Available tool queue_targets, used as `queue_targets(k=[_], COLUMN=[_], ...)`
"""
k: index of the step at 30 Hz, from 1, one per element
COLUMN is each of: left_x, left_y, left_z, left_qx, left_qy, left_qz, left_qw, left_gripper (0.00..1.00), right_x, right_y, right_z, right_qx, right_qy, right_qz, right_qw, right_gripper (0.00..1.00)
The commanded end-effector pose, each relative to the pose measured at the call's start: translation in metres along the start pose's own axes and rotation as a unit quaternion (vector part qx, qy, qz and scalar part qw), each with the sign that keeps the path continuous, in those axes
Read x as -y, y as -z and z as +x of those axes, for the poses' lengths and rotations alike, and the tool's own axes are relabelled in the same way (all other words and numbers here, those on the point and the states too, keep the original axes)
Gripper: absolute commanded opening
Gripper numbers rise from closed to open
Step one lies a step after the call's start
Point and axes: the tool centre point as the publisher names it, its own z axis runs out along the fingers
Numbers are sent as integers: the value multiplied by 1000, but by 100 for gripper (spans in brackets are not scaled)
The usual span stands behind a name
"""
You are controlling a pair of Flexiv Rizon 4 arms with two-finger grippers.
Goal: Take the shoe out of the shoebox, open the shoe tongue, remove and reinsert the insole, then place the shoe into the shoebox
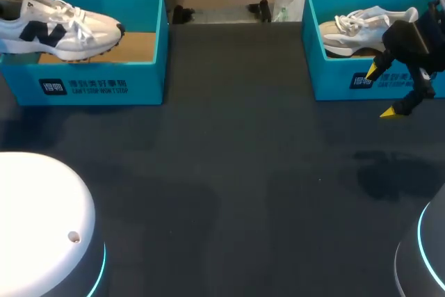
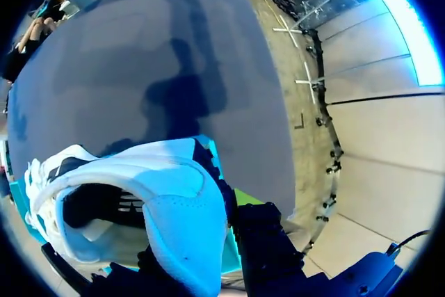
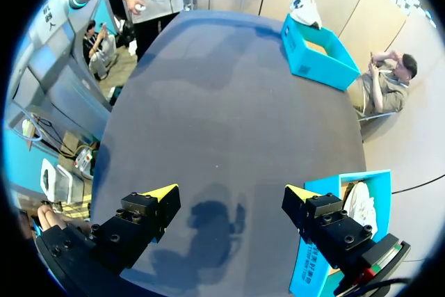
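Observation:
A white shoe with a navy side mark hangs tilted over the left teal shoebox, its heel toward the table's left edge. In the left wrist view my left gripper is shut on the heel of this shoe, with a dark finger on either side and a yellow-green tip showing on the right-hand one. A second white and beige shoe lies inside the right teal shoebox. My right gripper hangs open just in front of that box, holding nothing.
The dark table stretches between the two boxes. The round white bases of my arms sit at the near left corner and the near right corner. A white bag lies past the far edge.

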Motion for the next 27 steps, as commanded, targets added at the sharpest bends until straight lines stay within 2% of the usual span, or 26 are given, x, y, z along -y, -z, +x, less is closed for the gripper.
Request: queue_targets(k=[1,8,13,21,27], left_x=[-6,-25,-38,-58,-65], left_y=[4,6,-1,-33,-59], left_z=[2,-3,-7,-11,-16], left_qx=[8,10,16,10,15], left_qy=[18,37,35,40,39], left_qz=[4,0,-6,-19,-7], left_qw=[1000,999,999,999,999], left_gripper=[0,0,0,0,0], right_x=[0,0,0,0,0], right_y=[-1,-1,-1,-1,-1], right_z=[-1,-1,-1,-1,-1], right_qx=[-1,-1,-1,-1,-1], right_qy=[0,0,0,0,0], right_qz=[1,1,1,1,1], right_qw=[1000,1000,1000,1000,1000], right_gripper=[100,100,100,100,100])
